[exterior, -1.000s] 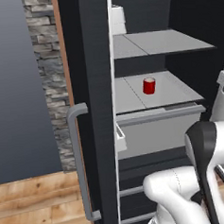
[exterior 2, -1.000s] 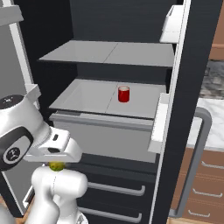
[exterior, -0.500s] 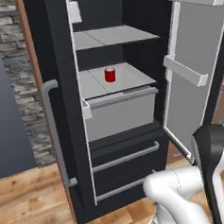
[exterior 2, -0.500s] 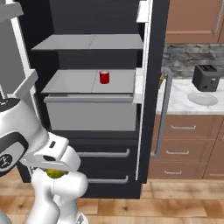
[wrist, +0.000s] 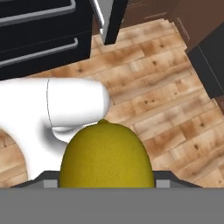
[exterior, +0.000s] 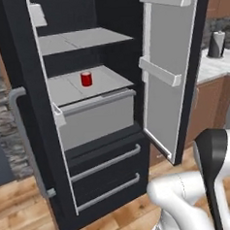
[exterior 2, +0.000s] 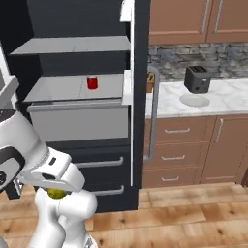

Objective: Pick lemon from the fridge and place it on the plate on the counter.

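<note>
The yellow lemon [wrist: 107, 157] looms large at the bottom of the hand view, above the wooden floor. In the right base view the lemon [exterior 2: 56, 193] hangs under the hand, low and in front of the fridge drawers, with my gripper [exterior 2: 54, 189] shut on it. The black fridge [exterior 2: 72, 72] stands open at the left, its white-lined door [exterior: 172, 69] swung wide. The pale round plate [exterior 2: 194, 100] lies on the marble counter [exterior 2: 227, 97], to the right of the fridge and far from the gripper.
A red can [exterior: 86, 78] stands on the fridge's middle shelf. A black toaster [exterior 2: 196, 79] sits just behind the plate. Brown drawers [exterior 2: 177, 145] run under the counter, and a paper towel roll [exterior: 218, 44] stands on it. Wooden floor [wrist: 162, 87] lies below the hand.
The whole picture has shifted: the camera moved right, away from the fridge, bringing counter, plate and toaster further into view. The lemon stays in my gripper.
</note>
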Tool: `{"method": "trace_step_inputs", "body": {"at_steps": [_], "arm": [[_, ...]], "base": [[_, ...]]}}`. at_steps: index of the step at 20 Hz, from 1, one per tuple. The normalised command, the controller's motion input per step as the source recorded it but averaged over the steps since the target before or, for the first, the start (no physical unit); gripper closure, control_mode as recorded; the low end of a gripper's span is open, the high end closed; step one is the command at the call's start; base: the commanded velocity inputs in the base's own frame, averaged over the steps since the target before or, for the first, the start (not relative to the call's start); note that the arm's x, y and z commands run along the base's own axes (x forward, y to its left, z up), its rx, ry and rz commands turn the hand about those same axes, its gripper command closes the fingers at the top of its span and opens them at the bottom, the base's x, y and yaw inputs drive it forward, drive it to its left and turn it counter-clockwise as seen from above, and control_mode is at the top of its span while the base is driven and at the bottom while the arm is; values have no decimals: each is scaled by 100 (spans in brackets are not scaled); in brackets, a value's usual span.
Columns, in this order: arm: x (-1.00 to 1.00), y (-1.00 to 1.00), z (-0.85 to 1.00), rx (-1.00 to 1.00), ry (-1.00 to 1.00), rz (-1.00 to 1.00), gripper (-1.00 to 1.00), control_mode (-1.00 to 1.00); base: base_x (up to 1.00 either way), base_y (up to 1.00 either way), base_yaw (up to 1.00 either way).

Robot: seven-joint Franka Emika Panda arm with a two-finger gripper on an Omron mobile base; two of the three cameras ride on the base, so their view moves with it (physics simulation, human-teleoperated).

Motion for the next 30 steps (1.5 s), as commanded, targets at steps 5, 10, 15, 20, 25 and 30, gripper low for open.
{"method": "trace_step_inputs", "body": {"at_steps": [5,10,15,20,25,30], "arm": [[0,0,0,0,0,0,100,100],[0,0,0,0,0,0,100,100],[0,0,0,0,0,0,100,100],[0,0,0,0,0,0,100,100],[0,0,0,0,0,0,100,100],[0,0,0,0,0,0,100,100]], "base": [[10,-92,7],[-16,-88,16],[13,-100,27],[35,-100,22],[50,-73,6],[72,-28,5]]}}
